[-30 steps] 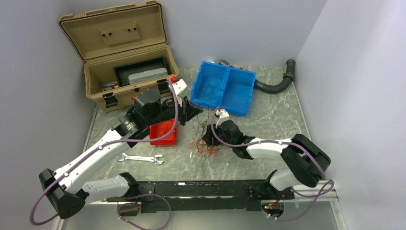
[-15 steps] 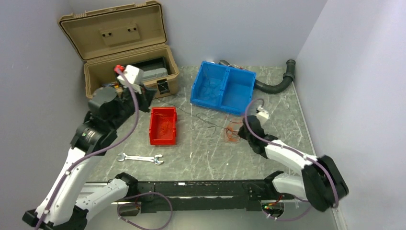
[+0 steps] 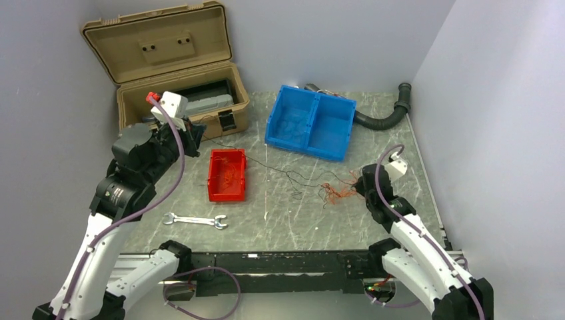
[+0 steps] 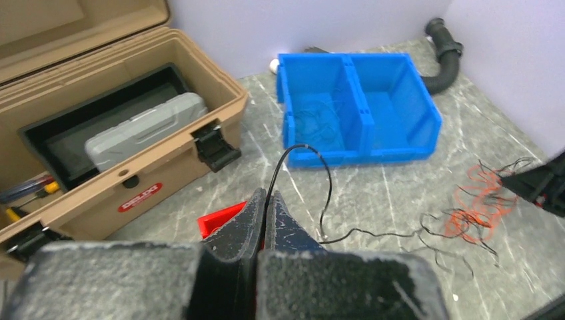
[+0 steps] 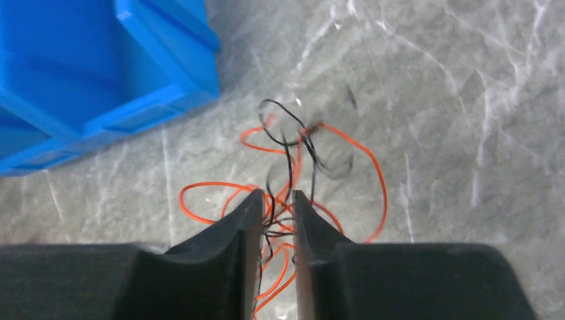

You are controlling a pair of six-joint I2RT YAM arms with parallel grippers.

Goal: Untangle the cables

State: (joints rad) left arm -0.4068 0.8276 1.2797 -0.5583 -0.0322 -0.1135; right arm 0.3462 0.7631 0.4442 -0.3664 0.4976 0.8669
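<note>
The left pincer (image 4: 265, 199) is clenched on one black strand of the cables (image 3: 335, 193). The strand runs right across the tabletop (image 3: 293, 223) to the orange-and-black tangle, loose by the parted right pincer (image 5: 275, 200), nearer than the blue bin (image 3: 310, 123).

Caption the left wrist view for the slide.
Left tool shut on a black wire running to the orange tangle near the blue bin.

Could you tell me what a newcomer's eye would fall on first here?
A hair-thin black wire runs across the table from the left arm's shut jaws to a tangle of orange-red and black wires loose by the right arm's parted jaws. Behind sit a blue two-compartment bin and an open tan toolbox.
</note>
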